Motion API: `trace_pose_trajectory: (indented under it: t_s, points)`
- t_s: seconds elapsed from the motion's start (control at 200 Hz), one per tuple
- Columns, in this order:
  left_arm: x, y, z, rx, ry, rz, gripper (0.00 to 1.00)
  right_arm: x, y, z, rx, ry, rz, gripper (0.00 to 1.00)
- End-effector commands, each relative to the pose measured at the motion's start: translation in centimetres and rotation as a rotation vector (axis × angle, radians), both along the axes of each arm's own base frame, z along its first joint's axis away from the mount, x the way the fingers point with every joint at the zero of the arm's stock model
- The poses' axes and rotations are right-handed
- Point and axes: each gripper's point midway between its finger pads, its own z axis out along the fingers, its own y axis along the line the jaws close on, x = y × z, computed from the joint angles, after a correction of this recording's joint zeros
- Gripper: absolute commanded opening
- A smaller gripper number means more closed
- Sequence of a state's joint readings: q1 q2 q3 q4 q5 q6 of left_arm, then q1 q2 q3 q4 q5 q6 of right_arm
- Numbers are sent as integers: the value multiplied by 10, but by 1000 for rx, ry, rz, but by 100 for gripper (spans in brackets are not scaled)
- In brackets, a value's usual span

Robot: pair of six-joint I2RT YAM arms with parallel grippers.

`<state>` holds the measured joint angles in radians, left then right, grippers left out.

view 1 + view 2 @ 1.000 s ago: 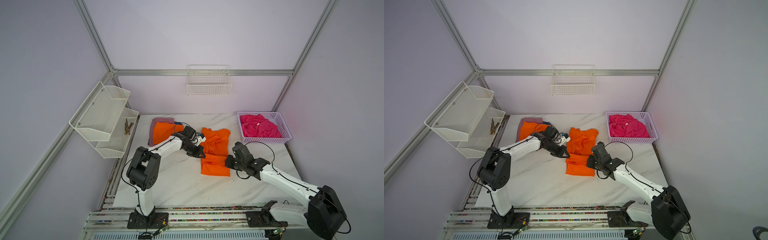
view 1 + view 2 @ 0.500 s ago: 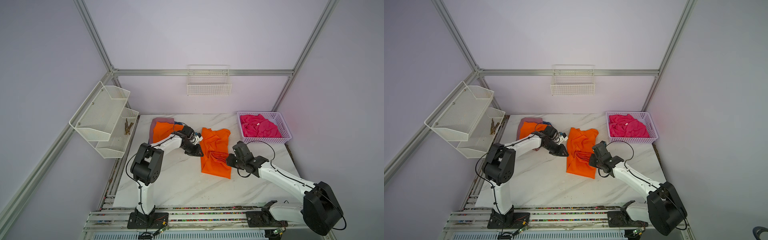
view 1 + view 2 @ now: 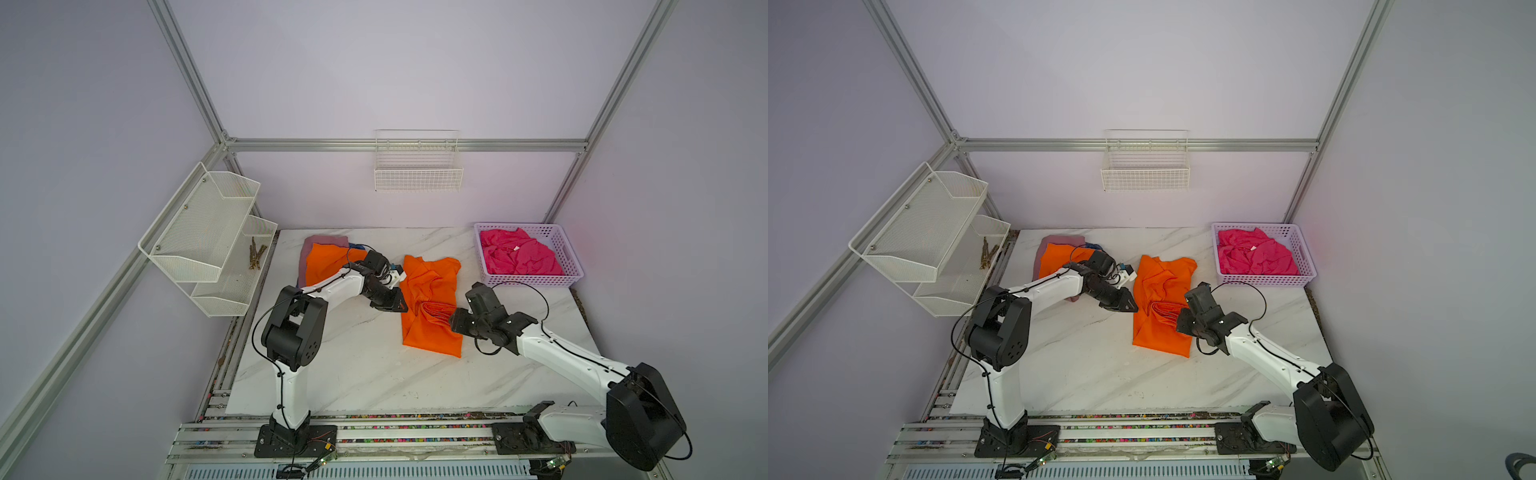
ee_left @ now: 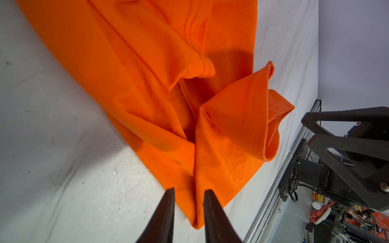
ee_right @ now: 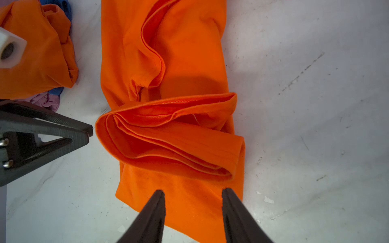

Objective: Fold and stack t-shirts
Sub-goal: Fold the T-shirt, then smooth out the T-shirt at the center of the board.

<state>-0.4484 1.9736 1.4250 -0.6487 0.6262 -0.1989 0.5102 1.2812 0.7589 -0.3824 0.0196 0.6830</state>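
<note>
A: Spotted the orange shirt (image 3: 428,299)?

B: Yes, lying at the centre of the table (image 3: 353,374) in both top views. Stretched into a long strip from 12 to 6 o'clock. Flat toward 6, rumpled toward 12, with a loose layered fold bunched across the middle.

A: And the left gripper (image 3: 395,302)?

B: Low at the strip's 9 o'clock edge, just beside that fold. From the left wrist, shows the left gripper (image 4: 188,199) parted by a narrow gap, clamping nothing.

A: Touching the cloth?

B: Cannot tell.

A: Right gripper (image 3: 453,322)?

B: Low at the strip's 3 o'clock edge, across the fold from the left one and a little to the fold's 6 o'clock side. From the right wrist, shows the right gripper (image 5: 192,194) spread wider than the left, tips over flat cloth, pinching nothing.

A: Other shirts?

B: Piled at the table's 10 o'clock, with a second orange shirt (image 3: 324,262) on top of a mauve shirt (image 3: 324,241). Just a scrap of a blue shirt (image 5: 55,91) peeking out from under. Crossed at the 4 o'clock corner by the left arm.

A: And the pink shirt (image 3: 519,259)?

B: Crumpled inside the basket (image 3: 536,281) at the table's 1 o'clock, well apart from both grippers.
</note>
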Motion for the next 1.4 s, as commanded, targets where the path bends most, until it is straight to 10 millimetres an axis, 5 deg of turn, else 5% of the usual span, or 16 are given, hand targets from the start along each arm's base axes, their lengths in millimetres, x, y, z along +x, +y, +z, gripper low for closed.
trace_pose_trajectory:
  t_s: [0.0,0.31,0.55,0.81,0.955,1.175,1.395]
  points:
    - [-2,-18,30,-71,-68,-54,29,0,-8,-1,-34,1,-12,49]
    - [8,-28,29,-44,-150,-107,28,6,-16,11,-51,-73,-40,50]
    - [12,-26,9,2,-151,-139,29,6,-28,-11,-185,4,-33,49]
    - [7,-29,-2,21,-137,-172,29,10,-12,-10,-115,-13,13,47]
    - [4,-32,-4,24,-132,-186,29,7,-2,-18,-94,4,76,25]
    - [3,-39,-1,26,-141,-207,29,6,0,-34,-99,32,93,31]
    - [5,-35,10,48,-178,-194,19,16,11,-20,-57,-21,117,6]
